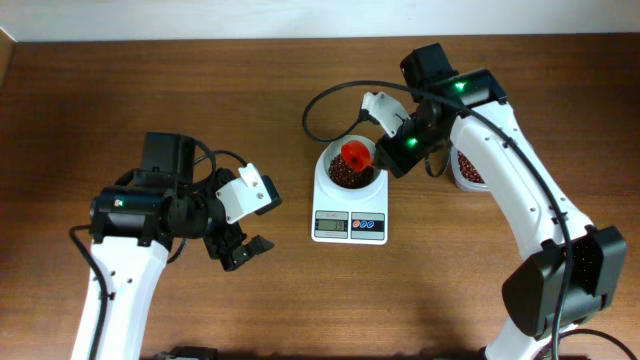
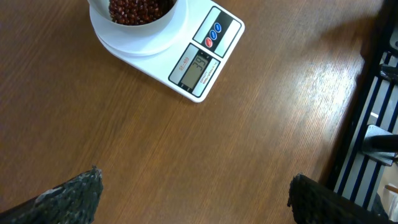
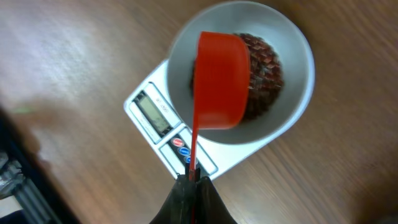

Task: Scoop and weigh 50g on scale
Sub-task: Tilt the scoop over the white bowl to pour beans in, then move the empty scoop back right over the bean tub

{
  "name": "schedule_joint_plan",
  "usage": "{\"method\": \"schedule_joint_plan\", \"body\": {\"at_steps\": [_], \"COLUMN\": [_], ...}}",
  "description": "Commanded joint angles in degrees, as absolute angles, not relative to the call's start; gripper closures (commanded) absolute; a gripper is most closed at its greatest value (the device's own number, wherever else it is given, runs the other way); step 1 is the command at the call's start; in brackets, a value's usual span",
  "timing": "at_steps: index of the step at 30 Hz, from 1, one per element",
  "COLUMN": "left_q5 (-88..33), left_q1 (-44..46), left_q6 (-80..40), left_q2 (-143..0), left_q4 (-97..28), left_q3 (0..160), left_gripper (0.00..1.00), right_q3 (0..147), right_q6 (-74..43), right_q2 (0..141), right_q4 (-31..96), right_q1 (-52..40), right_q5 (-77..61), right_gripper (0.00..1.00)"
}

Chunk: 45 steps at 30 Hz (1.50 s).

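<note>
The white scale (image 1: 349, 222) stands mid-table with its round white bowl (image 1: 330, 160) holding dark red beans (image 1: 347, 177). My right gripper (image 1: 396, 152) is shut on the thin handle of a red scoop (image 1: 356, 153), which hangs over the bowl. In the right wrist view the red scoop (image 3: 221, 79) is turned over above the beans (image 3: 267, 68), its handle running down into my shut gripper (image 3: 193, 180). My left gripper (image 1: 245, 250) stands open over bare table, left of the scale. In the left wrist view the scale (image 2: 199, 59) lies far ahead of the open fingertips (image 2: 81, 193).
A clear tub (image 1: 468, 168) with more red beans sits right of the scale, partly behind my right arm. A black cable loops over the table behind the bowl (image 1: 325, 100). A dark frame runs along the table's edge (image 2: 373, 112) in the left wrist view.
</note>
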State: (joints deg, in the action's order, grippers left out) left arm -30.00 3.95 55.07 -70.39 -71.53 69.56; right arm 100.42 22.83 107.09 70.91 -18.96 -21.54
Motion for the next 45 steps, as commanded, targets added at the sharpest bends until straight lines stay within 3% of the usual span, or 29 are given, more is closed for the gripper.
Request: {"method": "schedule_joint_plan", "body": {"at_steps": [1, 4, 6, 8, 11, 15, 19, 23, 27, 36, 45], "left_q5": [-30.20, -30.20, -30.20, -30.20, -30.20, -30.20, -30.20, -30.20, -30.20, -30.20, -30.20], "left_q1": [3.64, 3.62, 3.62, 3.62, 3.62, 3.62, 3.62, 3.62, 3.62, 3.62, 3.62], "left_q6": [54.74, 54.74, 54.74, 54.74, 54.76, 54.74, 54.74, 54.74, 54.76, 54.76, 54.76], "left_q2": [-70.28, -70.28, -70.28, -70.28, -70.28, -70.28, -70.28, -70.28, -70.28, -70.28, -70.28], "left_q4": [-71.61, -71.61, -71.61, -71.59, -71.61, -71.61, -71.61, -71.61, -71.61, -71.61, -71.61], "left_q3": [70.50, 70.50, 70.50, 70.50, 70.50, 70.50, 70.50, 70.50, 70.50, 70.50, 70.50], "left_gripper": [0.01, 0.01, 0.01, 0.01, 0.01, 0.01, 0.01, 0.01, 0.01, 0.01, 0.01], "right_q3": [101.82, 101.82, 101.80, 101.80, 101.82, 101.82, 101.82, 101.82, 101.93, 105.93, 113.97], "right_q6": [20.93, 28.51, 26.39, 23.75, 26.74, 24.64, 28.51, 26.33, 28.58, 26.52, 24.51], "right_q2": [106.56, 106.45, 106.63, 106.74, 106.74, 106.89, 106.87, 106.87, 106.76, 106.02, 105.67], "right_q4": [70.96, 71.61, 70.08, 69.30, 69.56, 68.05, 69.12, 66.70, 67.46, 66.32, 78.74], "right_q1": [-19.11, -19.11, -19.11, -19.18, -19.16, -19.22, -19.66, -19.55, -20.62, -20.10, -9.54], "right_q5": [-14.11, -24.88, -20.18, -15.66, -20.60, -12.19, -20.34, -7.46, -14.94, -11.99, -6.46], "right_gripper": [0.96, 0.96, 0.93, 0.94, 0.96, 0.96, 0.96, 0.96, 0.96, 0.96, 0.96]}}
